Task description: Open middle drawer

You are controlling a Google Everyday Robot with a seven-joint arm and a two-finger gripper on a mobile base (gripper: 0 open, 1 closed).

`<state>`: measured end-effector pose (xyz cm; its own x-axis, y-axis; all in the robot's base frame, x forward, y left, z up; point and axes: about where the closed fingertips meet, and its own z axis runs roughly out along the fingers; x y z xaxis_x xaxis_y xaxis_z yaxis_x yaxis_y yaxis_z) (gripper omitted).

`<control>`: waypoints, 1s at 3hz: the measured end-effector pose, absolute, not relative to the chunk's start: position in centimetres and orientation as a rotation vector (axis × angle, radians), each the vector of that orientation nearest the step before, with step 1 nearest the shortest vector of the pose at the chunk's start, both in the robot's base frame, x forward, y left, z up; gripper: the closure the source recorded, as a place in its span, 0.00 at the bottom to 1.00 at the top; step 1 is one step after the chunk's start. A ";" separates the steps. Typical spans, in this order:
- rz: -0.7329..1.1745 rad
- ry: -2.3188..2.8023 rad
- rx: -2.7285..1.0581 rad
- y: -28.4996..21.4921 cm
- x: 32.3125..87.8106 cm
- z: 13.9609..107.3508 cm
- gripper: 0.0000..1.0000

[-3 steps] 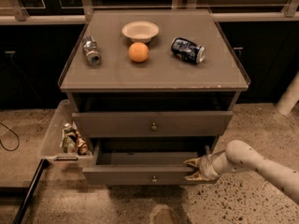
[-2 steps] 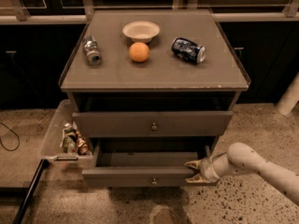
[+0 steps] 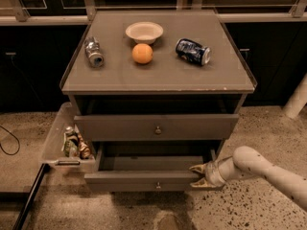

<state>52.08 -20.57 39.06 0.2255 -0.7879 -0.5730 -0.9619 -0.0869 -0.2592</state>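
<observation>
The middle drawer [image 3: 144,180] is a grey-brown wooden drawer with a small round knob [image 3: 158,185]. It stands pulled out well forward of the cabinet, and its shallow box looks empty. My gripper [image 3: 199,176] is at the right end of this drawer's front panel, right against it, with my pale arm [image 3: 268,169] reaching in from the lower right. The wider top drawer front [image 3: 156,127] sits above, a little out from the cabinet. The lowest drawer is hidden under the middle one.
On the cabinet top [image 3: 158,75] are a white bowl [image 3: 144,31], an orange [image 3: 142,53], a silver can [image 3: 94,52] and a blue can [image 3: 193,51], both on their sides. A side bin [image 3: 55,147] at the left holds small items. A black cable [image 3: 9,143] lies on the speckled floor.
Almost nothing: my gripper has opened partway at the drawer's right end, and the middle drawer stays pulled out the same amount.
</observation>
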 end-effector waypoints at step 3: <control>0.385 1.571 -1.950 -21.8 48.3 38.9 0.44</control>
<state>48.30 -21.81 38.91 0.2578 -0.7821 -0.5673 -0.9557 -0.1204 -0.2684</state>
